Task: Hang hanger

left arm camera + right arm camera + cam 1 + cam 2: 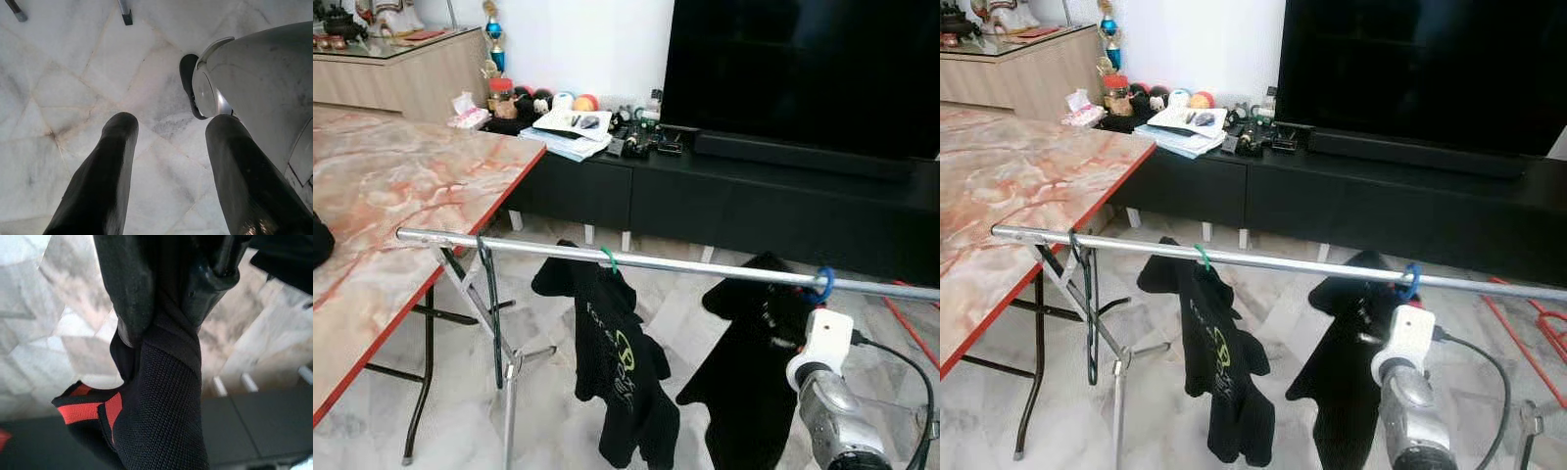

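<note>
The right gripper (161, 328), raised just under the metal rail (685, 265), is clamped on the collar of a black garment (161, 406) whose blue hanger (821, 284) hooks over the rail near its right end, the left gripper (168, 166) hangs open over the floor (73, 88), and beyond the rail stands a black cabinet (754, 201).

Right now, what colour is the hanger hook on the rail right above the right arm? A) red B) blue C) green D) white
B: the blue hook sits over the metal rail just above the right arm's white wrist, carrying the black garment that the right gripper is pinching; the green hook hangs further along toward the robot's left with the printed black shirt.
</note>
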Controlling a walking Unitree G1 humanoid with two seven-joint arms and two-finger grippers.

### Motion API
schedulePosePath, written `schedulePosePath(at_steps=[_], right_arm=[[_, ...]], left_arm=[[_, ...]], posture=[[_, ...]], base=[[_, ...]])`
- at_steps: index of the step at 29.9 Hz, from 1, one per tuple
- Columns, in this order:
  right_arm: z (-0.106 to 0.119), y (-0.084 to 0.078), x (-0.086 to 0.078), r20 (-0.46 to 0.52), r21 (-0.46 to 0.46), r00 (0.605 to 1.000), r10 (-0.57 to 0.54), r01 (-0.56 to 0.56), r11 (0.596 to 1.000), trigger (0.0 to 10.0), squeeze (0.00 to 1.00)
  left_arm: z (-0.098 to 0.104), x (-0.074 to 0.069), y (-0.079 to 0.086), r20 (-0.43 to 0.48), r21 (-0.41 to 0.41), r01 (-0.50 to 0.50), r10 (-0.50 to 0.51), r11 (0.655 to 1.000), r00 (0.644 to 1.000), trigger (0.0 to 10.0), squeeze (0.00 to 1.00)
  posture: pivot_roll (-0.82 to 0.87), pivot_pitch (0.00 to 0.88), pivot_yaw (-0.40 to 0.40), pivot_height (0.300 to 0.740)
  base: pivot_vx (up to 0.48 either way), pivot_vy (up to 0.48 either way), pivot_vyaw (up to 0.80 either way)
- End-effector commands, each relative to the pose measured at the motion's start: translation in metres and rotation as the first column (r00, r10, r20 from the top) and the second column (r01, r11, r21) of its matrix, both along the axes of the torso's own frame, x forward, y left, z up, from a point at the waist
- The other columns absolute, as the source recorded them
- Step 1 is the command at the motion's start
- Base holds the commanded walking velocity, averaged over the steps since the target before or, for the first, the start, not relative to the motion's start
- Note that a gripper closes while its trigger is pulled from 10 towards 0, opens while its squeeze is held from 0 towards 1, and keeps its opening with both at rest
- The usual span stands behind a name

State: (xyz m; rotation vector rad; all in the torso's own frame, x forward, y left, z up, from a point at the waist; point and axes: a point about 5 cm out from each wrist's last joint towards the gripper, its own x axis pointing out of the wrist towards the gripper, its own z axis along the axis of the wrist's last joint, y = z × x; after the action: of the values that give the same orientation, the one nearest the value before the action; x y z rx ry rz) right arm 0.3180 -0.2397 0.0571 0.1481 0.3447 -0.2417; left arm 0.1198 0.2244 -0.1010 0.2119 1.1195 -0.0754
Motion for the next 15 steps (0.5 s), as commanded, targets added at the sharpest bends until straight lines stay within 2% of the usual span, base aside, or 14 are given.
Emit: schedulePosePath(at_steps=[1, 5, 8, 10, 15], right_arm=[[0.006, -0.003, 0.001, 0.025, -0.017, 1.000, -0.010, 0.010, 1.000, 0.0, 0.00], [0.004, 0.001, -0.003, 0.036, -0.003, 0.999, -0.007, 0.008, 1.000, 0.0, 0.00], [0.016, 0.003, -0.003, 0.144, -0.007, 0.989, -0.016, 0.017, 1.000, 0.0, 0.00], [0.025, 0.002, -0.003, 0.217, -0.046, 0.976, -0.027, 0.038, 0.998, 0.0, 0.00], [0.024, -0.001, -0.009, 0.236, -0.043, 0.969, -0.080, 0.092, 0.995, 0.0, 0.00]], left_arm=[[-0.001, -0.003, -0.001, -0.017, -0.006, 0.007, -0.007, 1.000, 1.000, 10.0, 0.00], [-0.001, -0.003, -0.001, -0.018, -0.006, 0.009, -0.009, 1.000, 1.000, 10.0, 0.00], [-0.001, -0.003, -0.001, -0.019, -0.005, 0.010, -0.010, 1.000, 1.000, 10.0, 0.00], [-0.001, -0.004, -0.001, -0.020, -0.005, 0.010, -0.010, 1.000, 1.000, 10.0, 0.00], [-0.002, -0.004, -0.001, -0.020, -0.005, 0.010, -0.010, 1.000, 1.000, 10.0, 0.00]], posture=[[0.12, 0.000, -0.041, 0.740], [0.11, 0.000, -0.040, 0.740], [0.11, 0.000, -0.039, 0.740], [0.11, 0.000, -0.040, 0.740], [0.12, 0.000, -0.047, 0.740]], base=[[0.000, 0.000, 0.00], [0.000, 0.000, 0.00], [0.000, 0.000, 0.00], [0.000, 0.000, 0.00], [0.000, 0.000, 0.00]])
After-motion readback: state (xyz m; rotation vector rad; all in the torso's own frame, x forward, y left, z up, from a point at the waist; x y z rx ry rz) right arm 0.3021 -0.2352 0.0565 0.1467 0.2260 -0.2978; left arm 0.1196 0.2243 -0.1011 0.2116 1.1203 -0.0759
